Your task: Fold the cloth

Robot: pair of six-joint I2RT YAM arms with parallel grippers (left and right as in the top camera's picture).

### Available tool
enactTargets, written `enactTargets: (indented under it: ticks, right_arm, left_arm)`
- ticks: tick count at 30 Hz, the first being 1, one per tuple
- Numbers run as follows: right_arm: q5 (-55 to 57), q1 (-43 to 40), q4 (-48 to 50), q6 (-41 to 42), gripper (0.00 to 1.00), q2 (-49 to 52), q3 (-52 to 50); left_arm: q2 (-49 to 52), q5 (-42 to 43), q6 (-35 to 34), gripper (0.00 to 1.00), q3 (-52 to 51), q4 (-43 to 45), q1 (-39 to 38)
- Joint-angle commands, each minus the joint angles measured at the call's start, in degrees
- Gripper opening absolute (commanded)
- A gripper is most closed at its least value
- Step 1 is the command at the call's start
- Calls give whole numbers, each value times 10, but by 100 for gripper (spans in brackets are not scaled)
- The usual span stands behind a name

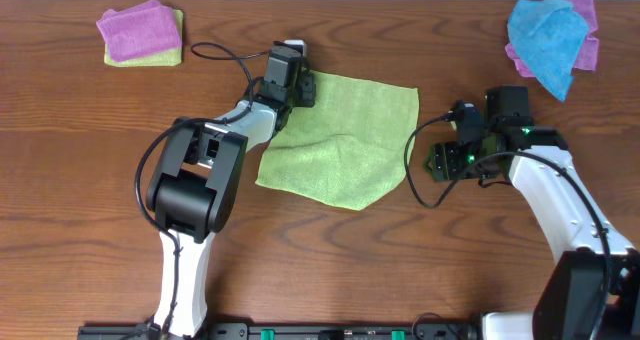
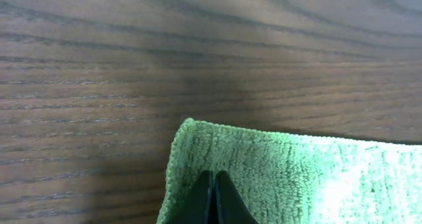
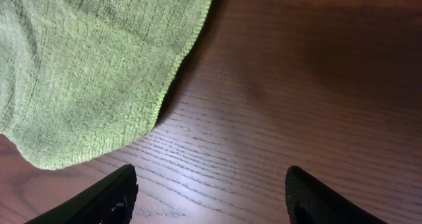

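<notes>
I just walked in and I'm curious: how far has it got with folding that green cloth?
Barely started. Nothing is folded: the cloth lies spread flat on the table. In hand: the left tool is closed on a corner. The right tool hangs open over bare wood beside the edge. The whole fold is left.

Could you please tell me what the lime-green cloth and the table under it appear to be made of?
The cloth looks like soft terry or microfibre: the wrist views show a matte, nubbly looped pile and a stitched hem. The table looks like dark brown wood or a wood-look laminate, with long grain lines and a slight sheen; which of the two it is cannot be told.
</notes>
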Motion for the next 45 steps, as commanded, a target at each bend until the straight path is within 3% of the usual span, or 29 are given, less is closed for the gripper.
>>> enactTargets:
  ticks: [1,6,14,23,36,41,45]
  right_arm:
    - [2,-5,1,-2,72,1,-2]
    - [2,-5,0,-2,73,1,-2]
    - [19,-5,-11,-2,73,1,-2]
    - [19,-5,-7,-2,75,1,-2]
    - [-26,-2,15,-2,78,1,-2]
    - [-27,-2,21,-2,78,1,-2]
    - [-29,-2,28,-3,78,1,-2]
  left_arm:
    - [15,-50,38,6,8,-27,1]
    - [15,-140,83,6,8,-80,2]
    - [15,-232,87,5,8,-126,16]
    - [15,-233,87,6,8,-123,57]
    - [6,-233,84,6,19,-107,55]
    - [-38,-231,82,11,54,-118,40]
    - [-87,-231,67,24,61,-154,30]
